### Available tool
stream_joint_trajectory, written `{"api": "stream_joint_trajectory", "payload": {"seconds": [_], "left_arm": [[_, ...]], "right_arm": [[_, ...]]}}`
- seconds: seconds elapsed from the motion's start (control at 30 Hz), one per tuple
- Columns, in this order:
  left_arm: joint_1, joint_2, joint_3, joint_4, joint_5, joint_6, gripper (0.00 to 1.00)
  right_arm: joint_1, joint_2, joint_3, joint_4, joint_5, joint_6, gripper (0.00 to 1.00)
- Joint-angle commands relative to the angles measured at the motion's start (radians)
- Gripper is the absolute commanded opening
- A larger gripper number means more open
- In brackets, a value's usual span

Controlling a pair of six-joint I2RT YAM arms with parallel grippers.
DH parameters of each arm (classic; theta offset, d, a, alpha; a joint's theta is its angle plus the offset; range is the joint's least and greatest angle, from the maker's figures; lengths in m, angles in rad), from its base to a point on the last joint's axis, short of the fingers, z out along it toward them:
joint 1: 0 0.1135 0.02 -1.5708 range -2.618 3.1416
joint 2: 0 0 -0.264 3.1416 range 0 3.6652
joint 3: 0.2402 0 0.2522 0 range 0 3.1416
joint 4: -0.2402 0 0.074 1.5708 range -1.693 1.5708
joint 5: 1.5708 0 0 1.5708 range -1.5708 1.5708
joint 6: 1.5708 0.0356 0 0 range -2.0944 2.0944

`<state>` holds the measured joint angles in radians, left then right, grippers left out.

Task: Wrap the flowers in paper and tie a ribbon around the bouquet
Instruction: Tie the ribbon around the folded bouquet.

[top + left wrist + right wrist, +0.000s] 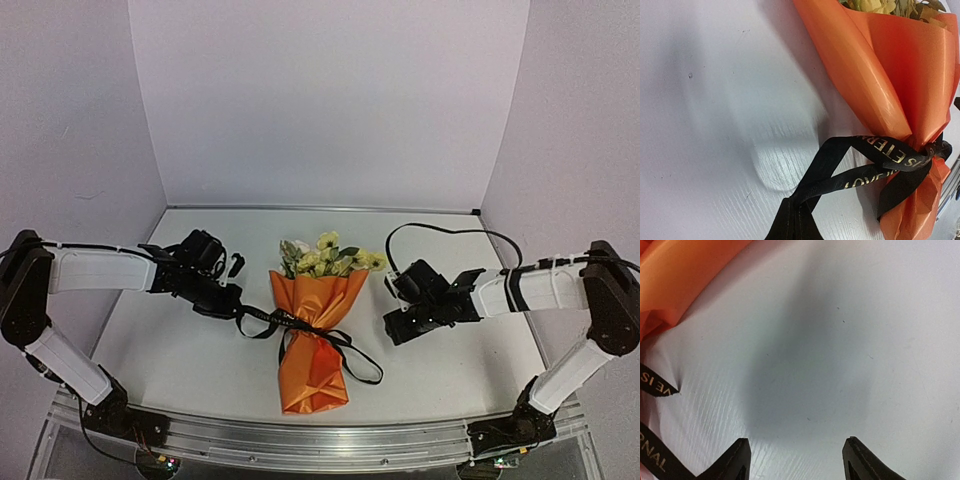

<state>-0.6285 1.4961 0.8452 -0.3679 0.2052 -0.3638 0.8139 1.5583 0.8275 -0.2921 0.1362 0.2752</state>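
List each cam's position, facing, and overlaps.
Top external: above and behind the bases, looking down at the bouquet on the table; left arm and right arm show.
Left wrist: left of bouquet, facing the ribbon knot on the paper; left gripper pinches ribbon at bottom edge.
Right wrist: right of bouquet, facing bare table; open right gripper fingertips show.
Shared: ribbon and paper in all three.

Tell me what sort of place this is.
Probably a robotics lab test booth: plain pale wall panels box in a white table, an aluminium rail carries two robot arms, and an orange paper bouquet tied with black ribbon lies staged.
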Motion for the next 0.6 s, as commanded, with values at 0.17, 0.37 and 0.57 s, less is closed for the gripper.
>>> {"api": "stream_joint_trajectory", "payload": {"seconds": [0.17,0.37,0.57], "left_arm": [[0.001,-0.083,-0.005,0.054,-0.023,-0.049,0.00],[0.001,-0.110,-0.039,0.086,-0.027,-0.083,0.00],[0.002,-0.127,-0.047,0.089,-0.042,-0.104,0.00]], "right_arm": [[-0.002,0.156,-0.070,0.329,-0.111,0.014,0.59],[0.114,0.166,-0.109,0.369,-0.044,0.029,0.59],[0.251,0.106,-0.146,0.367,0.090,0.061,0.59]]}}
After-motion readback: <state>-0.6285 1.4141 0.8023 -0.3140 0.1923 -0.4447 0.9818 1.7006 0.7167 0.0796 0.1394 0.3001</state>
